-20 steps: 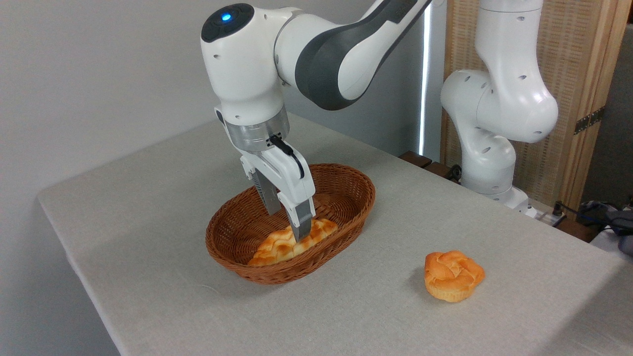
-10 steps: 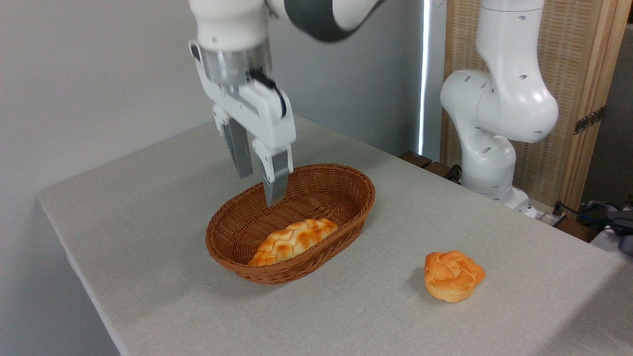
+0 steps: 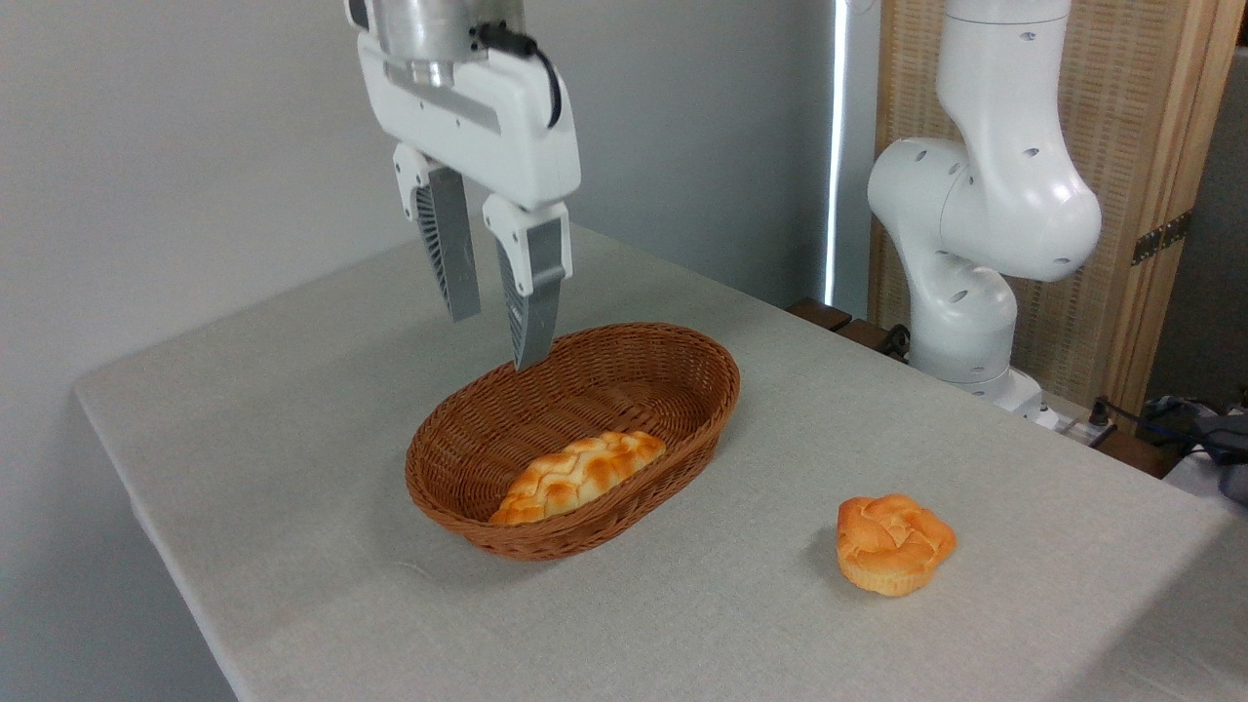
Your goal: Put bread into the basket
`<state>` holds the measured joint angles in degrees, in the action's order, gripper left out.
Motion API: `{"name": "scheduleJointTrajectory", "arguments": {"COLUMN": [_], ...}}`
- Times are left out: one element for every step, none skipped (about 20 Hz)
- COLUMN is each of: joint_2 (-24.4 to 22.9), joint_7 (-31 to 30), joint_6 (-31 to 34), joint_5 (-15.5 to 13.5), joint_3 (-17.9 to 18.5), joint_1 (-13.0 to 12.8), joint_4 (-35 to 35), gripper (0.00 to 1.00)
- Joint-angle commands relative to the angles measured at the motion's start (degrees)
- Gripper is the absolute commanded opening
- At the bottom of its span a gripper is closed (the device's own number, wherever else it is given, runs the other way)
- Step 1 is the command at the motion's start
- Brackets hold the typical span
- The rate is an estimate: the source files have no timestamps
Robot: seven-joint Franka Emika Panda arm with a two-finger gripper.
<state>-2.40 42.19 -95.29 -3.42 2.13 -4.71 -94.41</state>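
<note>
Camera view, fixed on the rig: I see the bread (image 3: pixel 577 475) lying inside the basket (image 3: pixel 682 429), along its near side, one end against the front wall. My pincer (image 3: pixel 495 341) hangs above the basket's far left rim, its two fingers (image 3: pixel 531 302) spread apart with nothing between them, clear of the loaf. On the grey surface (image 3: pixel 292 409), well to the right of the basket, sits a round knotted bun (image 3: pixel 892 543). I see the arm's white base (image 3: pixel 975 244) behind the far edge.
</note>
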Motion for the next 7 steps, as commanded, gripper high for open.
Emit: {"name": "scheduleJointTrajectory", "arguments": {"joint_2": [3.36,3.45,3.45,3.54,3.8,3.8,3.8], "joint_7": [-1.49,-1.58,-1.5,-1.49,-1.32,-1.23,-1.23], "joint_6": [1.42,1.42,1.42,1.42,1.34,1.16,1.16], "joint_5": [0.52,0.09,0.0,-0.01,-0.01,0.17,0.26], "joint_3": [-0.28,-0.28,-0.37,-0.63,-0.63,-0.72,-0.81], "joint_1": [-0.21,-0.21,-0.21,-0.21,-0.21,-0.21,-0.3], "joint_4": [3.36,3.36,3.27,3.18,3.27,3.18,3.18], "gripper": [1.0,1.0,1.0,1.0,1.0,1.0,1.0]}}
